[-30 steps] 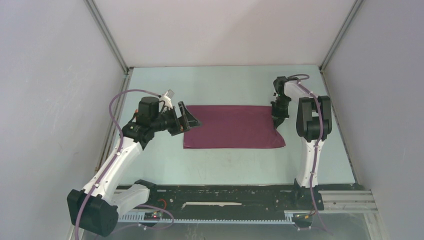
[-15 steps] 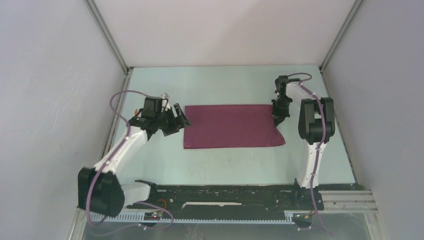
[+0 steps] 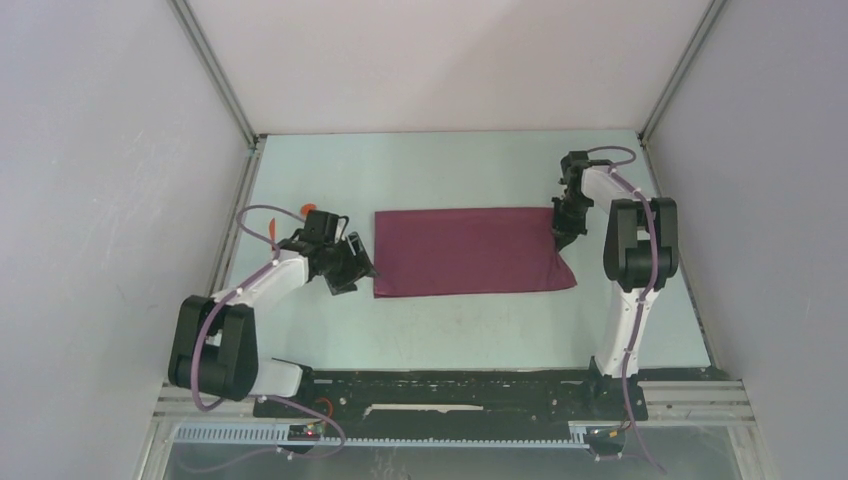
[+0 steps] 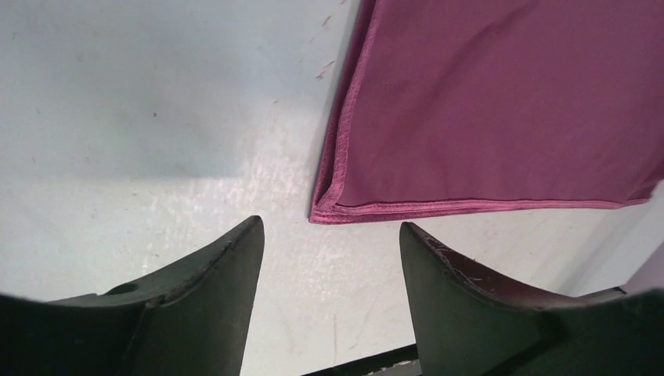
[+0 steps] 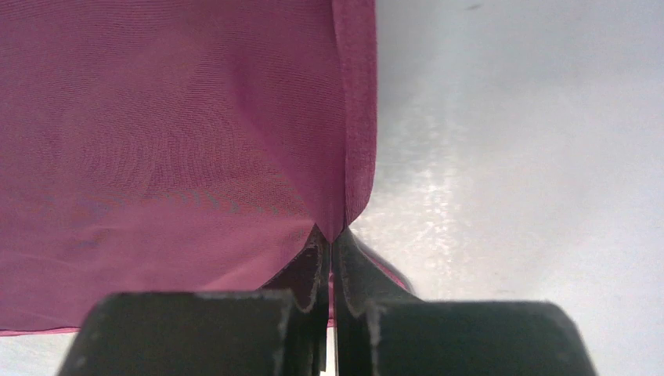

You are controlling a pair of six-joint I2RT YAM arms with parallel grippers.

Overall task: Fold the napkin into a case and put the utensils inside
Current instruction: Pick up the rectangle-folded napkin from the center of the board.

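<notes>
Maroon cloth, folded to a wide rectangle: the napkin [image 3: 470, 250] lies at the middle of the pale table [image 3: 450, 165]. The overhead view gives me the layout. My left gripper [image 3: 358, 265] sits low at the cloth's 8 o'clock corner and my right gripper [image 3: 562, 225] is at its 3 o'clock edge. Small orange utensils [image 3: 307, 209] peek out past 9 o'clock, mostly hidden behind the left arm.

The wrist views settle what the overhead cannot. Left wrist: the left gripper [image 4: 330, 227] stands well open and holds nothing. The napkin [image 4: 501, 102] corner lies on the table just beyond the fingertips, its doubled hem showing two layers. Right wrist: the right gripper [image 5: 330, 243] is pinched fully closed on the napkin [image 5: 156, 117] edge, which rises to a peak between the fingers.
</notes>
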